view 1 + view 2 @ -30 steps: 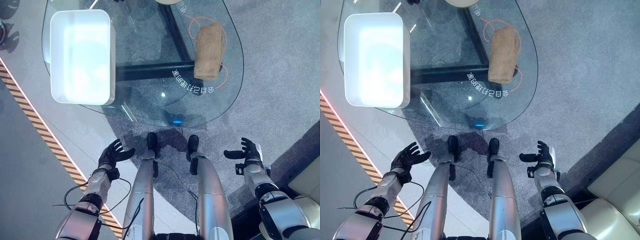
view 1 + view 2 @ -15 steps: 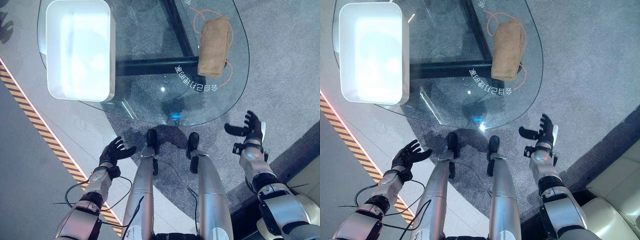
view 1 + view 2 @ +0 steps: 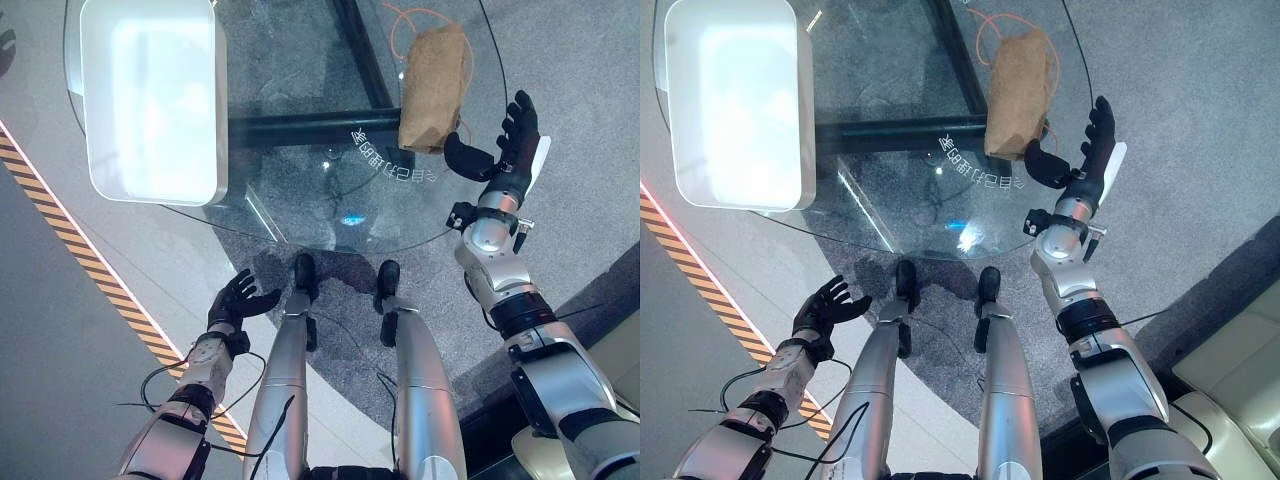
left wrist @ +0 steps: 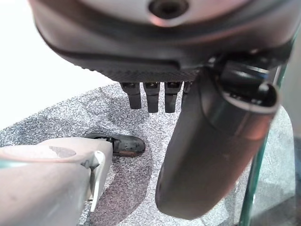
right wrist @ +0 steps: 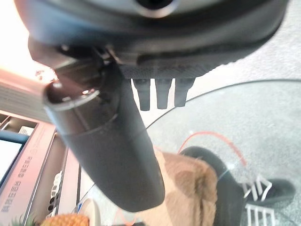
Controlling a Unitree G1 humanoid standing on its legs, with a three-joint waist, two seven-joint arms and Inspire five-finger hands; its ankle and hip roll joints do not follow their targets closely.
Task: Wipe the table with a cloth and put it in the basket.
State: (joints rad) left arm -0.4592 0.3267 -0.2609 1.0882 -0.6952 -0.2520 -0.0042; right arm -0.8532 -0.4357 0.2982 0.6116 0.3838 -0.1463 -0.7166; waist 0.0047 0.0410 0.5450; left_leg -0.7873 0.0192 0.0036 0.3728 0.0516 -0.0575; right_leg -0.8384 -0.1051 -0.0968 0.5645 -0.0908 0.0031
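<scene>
Item one: white rectangular plastic basket (image 3: 150,100), on the left end of the round glass table (image 3: 300,200).

Item two: my left hand (image 3: 235,300), fingers loosely spread, beside the table.

Item three: folded tan cloth (image 3: 432,88) lying flat near the table's right rim. I judge it soft and light; I'd pinch its near end.

Item four: my right hand (image 3: 505,145), fingers straight and apart, just beside the cloth and holding nothing. I see open glass between cloth and basket.

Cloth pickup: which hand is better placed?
Right. The right hand is open beside the cloth at the glass table's edge; the left hand hangs at table-top height, just off the table's near edge.
</scene>
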